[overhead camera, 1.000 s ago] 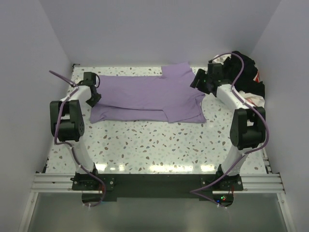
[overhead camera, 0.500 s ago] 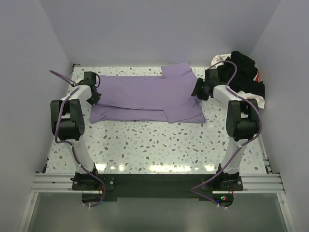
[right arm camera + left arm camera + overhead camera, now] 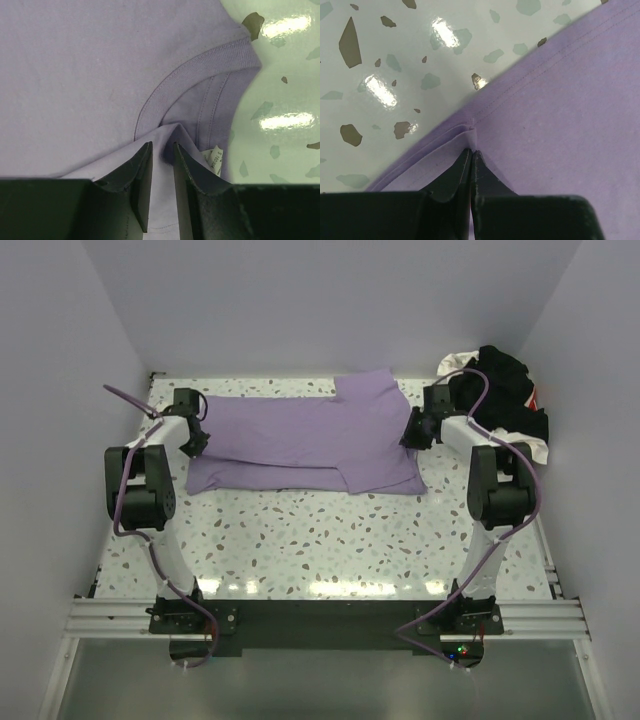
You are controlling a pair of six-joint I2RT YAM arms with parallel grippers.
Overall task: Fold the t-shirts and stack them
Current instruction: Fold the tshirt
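A lilac t-shirt lies spread across the far half of the table, its bottom part folded over. My left gripper is at its left edge. In the left wrist view that gripper is shut on the shirt's hem, which bunches at the tips. My right gripper is at the shirt's right end. In the right wrist view it is open a narrow gap, astride a raised fold of cloth beside the ribbed collar and the size label.
A heap of other t-shirts, black with white and a bit of red, lies at the far right corner behind the right arm. Pale walls close in on the speckled table on three sides.
The right arm has come down onto the lilac shirt's collar, its jaws narrowing. The left gripper has closed on the hem.
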